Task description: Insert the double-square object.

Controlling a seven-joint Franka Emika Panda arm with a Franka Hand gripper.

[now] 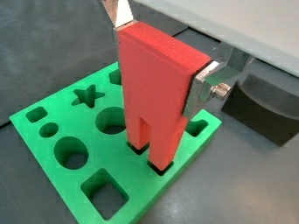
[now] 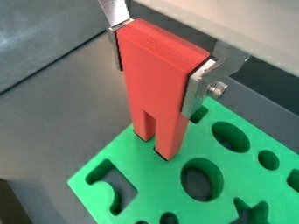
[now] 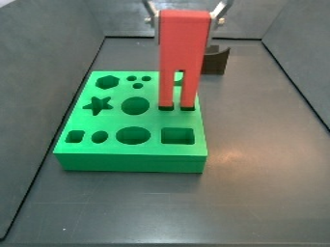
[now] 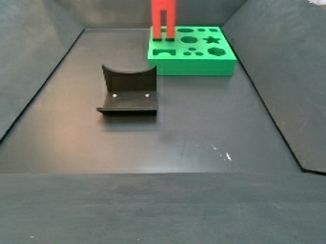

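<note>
Two fingers of the hand clamp the double-square object.

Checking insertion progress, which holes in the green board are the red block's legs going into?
The gripper holds the double-square object over the paired square holes at the green board's edge.

Gripper at top of double-square object, which stands upright with legs at green board holes, blocking passage over that edge; rest of board top open; fixture stands well apart mid-floor; dark floor around it clear; side walls bound the bin.
</note>
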